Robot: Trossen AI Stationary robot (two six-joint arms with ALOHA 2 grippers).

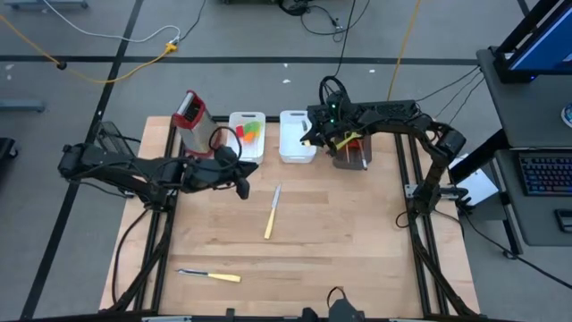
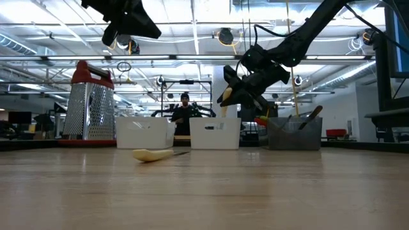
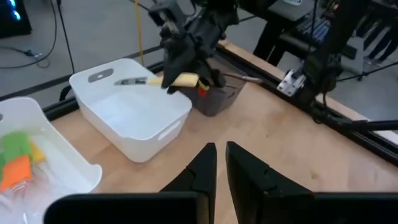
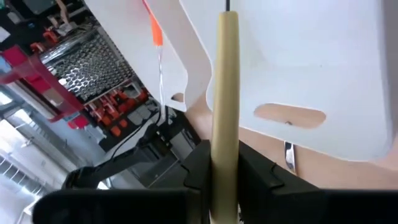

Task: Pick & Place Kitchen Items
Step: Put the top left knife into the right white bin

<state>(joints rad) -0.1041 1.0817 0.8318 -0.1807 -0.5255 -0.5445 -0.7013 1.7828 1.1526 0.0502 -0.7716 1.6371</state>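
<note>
While the wooden table (image 1: 340, 224) spreads bare across most of the high view, the two dark arms reach in from either side toward the row of containers at its far edge. That row holds a steel box grater (image 1: 191, 122) with a red top, a white bin (image 1: 234, 121) carrying green and orange spatulas (image 1: 251, 131), a second white bin (image 1: 296, 149), and a dark bin (image 1: 351, 161) with red-tipped utensils standing in it. The right gripper (image 1: 315, 136) hangs above the second white bin, beside the dark one, and its jaws are clamped on a cream-handled knife (image 4: 225, 93). In the right wrist view the cream handle runs straight up from between the two dark fingers (image 4: 258, 171), pinched on both sides, with the white bin's wall and its handle slot beyond it. In the left wrist view the same knife sticks out sideways from the right gripper, the handle at the jaws and the thin blade pointing out over the open white bin, clear of its rim. The left gripper (image 1: 241, 183) hovers off the table in front of the spatula bin, its fingers (image 3: 249, 177) nearly together with only a narrow gap, holding nothing. Two more cream-handled knives lie flat on the wood: one (image 1: 272, 215) near the middle of the table, another (image 1: 210, 275) close to the near left edge, both well apart from either gripper.
</note>
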